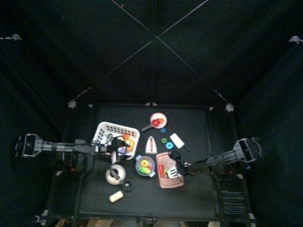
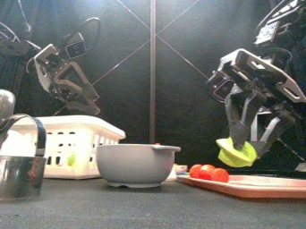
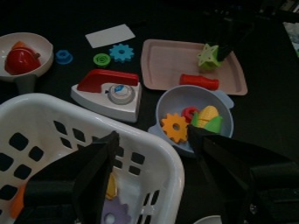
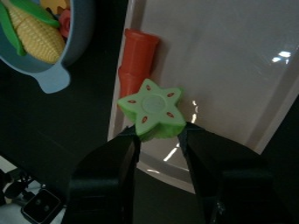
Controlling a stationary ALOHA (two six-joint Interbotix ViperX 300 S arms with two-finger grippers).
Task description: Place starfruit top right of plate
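Observation:
A yellow-green starfruit [image 4: 155,108] sits between the jaws of my right gripper [image 4: 158,133], which is shut on it. In the front view the starfruit [image 2: 237,154] hangs a little above the pink plate [image 2: 257,186]. In the left wrist view the starfruit [image 3: 212,58] is over the plate [image 3: 176,59]. A red bottle-shaped toy lies on the plate [image 4: 239,70] beside it. My left gripper [image 3: 163,175] is open and empty above the white basket [image 3: 70,140].
A grey bowl [image 2: 138,164] holding corn and toy food stands next to the plate. A toy iron [image 3: 111,87], a white bowl [image 3: 24,54] with a red item, small gears [image 3: 122,52] and a white card [image 3: 111,36] lie nearby. A metal kettle [image 2: 18,174] stands front left.

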